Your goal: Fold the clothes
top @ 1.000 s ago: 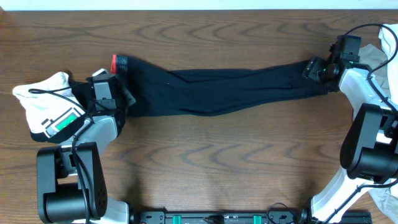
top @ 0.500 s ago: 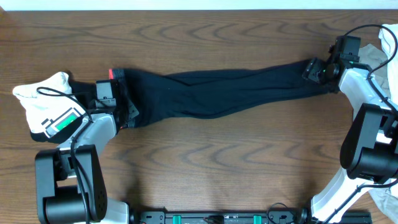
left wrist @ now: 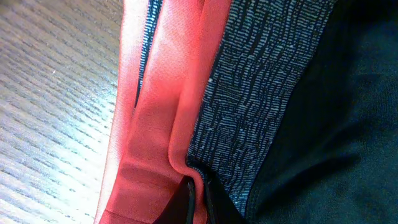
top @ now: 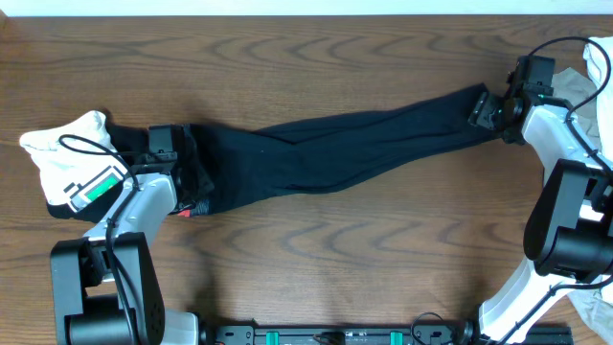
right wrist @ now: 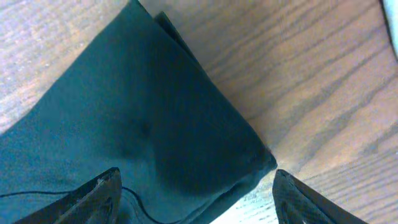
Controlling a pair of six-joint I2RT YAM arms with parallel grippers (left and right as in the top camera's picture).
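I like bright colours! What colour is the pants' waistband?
The waistband is red and speckled grey, clearest in left wrist view.

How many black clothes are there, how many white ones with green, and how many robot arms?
Black pants: 1
White top with green patch: 1
Robot arms: 2, the left arm and the right arm
Total: 4

Black long pants point(top: 335, 144): soft, matt cloth.
Waistband: smooth red band point(left wrist: 155, 106) with satin sheen, beside a grey-black elastic strip point(left wrist: 261, 87) of coarse, ribbed knit.
Brown table point(top: 383, 249): smooth wood-grain surface, low sheen.
White garment point(top: 40, 144): matt cloth.
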